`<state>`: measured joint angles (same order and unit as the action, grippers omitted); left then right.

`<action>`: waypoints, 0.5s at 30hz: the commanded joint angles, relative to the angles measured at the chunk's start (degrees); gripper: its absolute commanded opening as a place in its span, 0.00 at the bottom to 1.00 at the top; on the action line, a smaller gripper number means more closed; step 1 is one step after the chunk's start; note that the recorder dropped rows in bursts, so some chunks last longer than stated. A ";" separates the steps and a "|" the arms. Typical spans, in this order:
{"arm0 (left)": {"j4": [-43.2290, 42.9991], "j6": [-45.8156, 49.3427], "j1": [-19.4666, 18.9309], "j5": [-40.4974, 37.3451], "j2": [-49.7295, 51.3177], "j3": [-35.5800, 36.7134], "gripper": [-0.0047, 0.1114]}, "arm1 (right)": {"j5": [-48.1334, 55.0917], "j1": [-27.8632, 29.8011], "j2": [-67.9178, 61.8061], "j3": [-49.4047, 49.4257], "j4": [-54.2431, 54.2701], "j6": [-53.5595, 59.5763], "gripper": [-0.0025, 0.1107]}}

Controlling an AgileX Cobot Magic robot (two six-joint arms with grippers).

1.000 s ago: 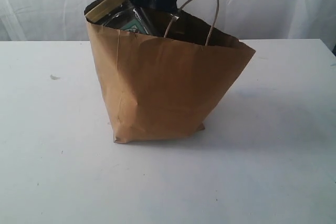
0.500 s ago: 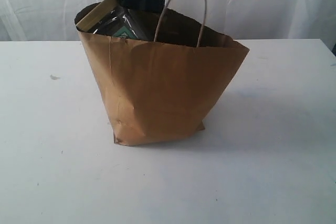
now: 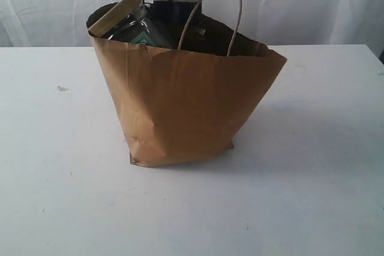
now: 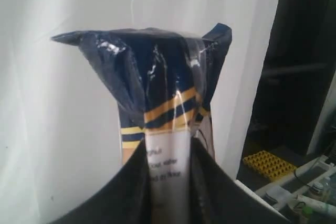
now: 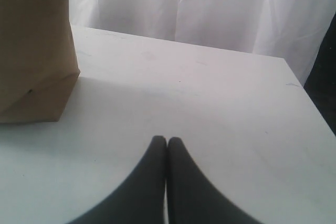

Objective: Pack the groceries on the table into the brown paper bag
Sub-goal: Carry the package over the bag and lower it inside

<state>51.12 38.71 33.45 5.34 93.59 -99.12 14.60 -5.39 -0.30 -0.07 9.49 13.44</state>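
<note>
Crowded bag (image 3: 180, 106) mouth, open table (image 3: 324, 196) around

A white curtain (image 3: 312, 4) is hanging in soft folds across the far side of the scene. A small pale crumb (image 3: 62, 88) is lying alone on the left. A yellow gridded piece (image 4: 269, 164) is sitting in the dark space past the curtain's edge.

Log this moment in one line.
left gripper: shut on packet, lower end in bag | right gripper: shut, empty, over table | jar: in bag, tilted
</note>
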 commanded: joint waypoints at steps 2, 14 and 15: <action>0.49 -3.25 -0.02 0.96 0.21 -0.97 0.04 | -0.53 -0.25 0.30 0.07 -0.17 0.44 0.02; -13.03 -2.30 7.75 1.36 0.73 -0.97 0.04 | -0.53 -0.25 0.30 0.07 -0.17 0.44 0.02; -14.25 -2.30 8.91 2.11 0.73 -0.97 0.04 | -0.53 -0.25 0.30 0.07 -0.17 0.44 0.02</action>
<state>41.20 36.16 38.93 4.43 95.67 -99.12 14.60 -5.39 -0.30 -0.07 9.49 13.44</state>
